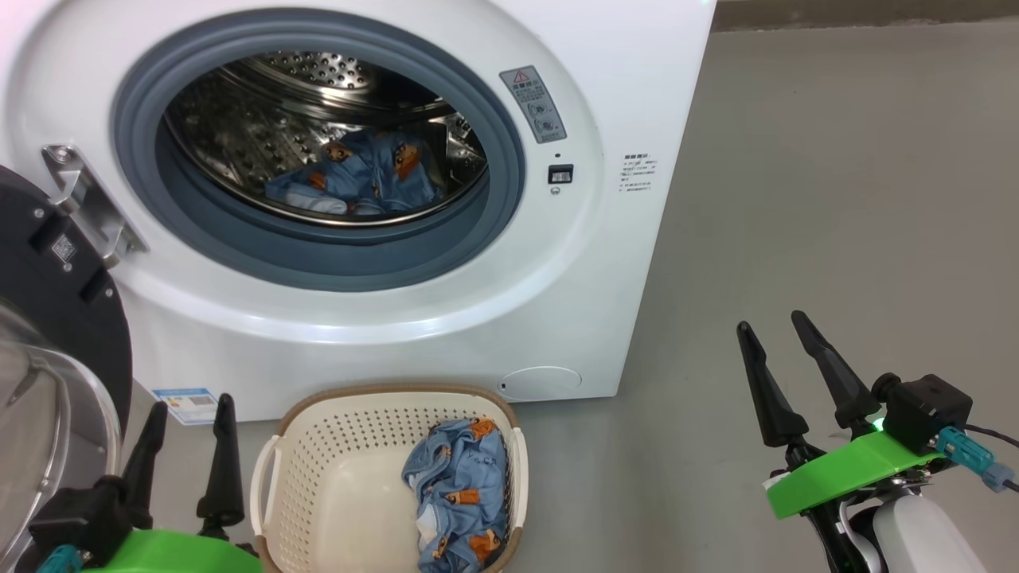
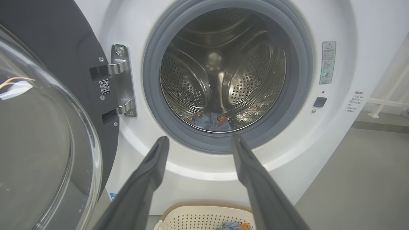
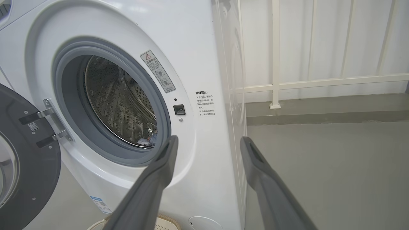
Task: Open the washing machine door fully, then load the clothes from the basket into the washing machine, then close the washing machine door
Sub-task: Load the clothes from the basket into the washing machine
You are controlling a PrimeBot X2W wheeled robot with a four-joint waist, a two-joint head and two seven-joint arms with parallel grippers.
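Clothes [image 1: 462, 477] heaped in basket [image 1: 334, 446] in head view, left gripper [image 1: 193, 402] and right gripper [image 1: 771, 320] agape, empty

A smooth grey floor [image 1: 836, 199] spreads to the right, matt and even. Along its far edge runs a low raised kerb [image 3: 319, 110] of the same grey. A white railing [image 3: 335, 81] stands on that kerb, its upright post [image 3: 275, 54] footed on a small square base plate [image 3: 274, 105], one horizontal bar crossing it. Behind the railing is a pale wall [image 3: 367, 38] with vertical ribs.
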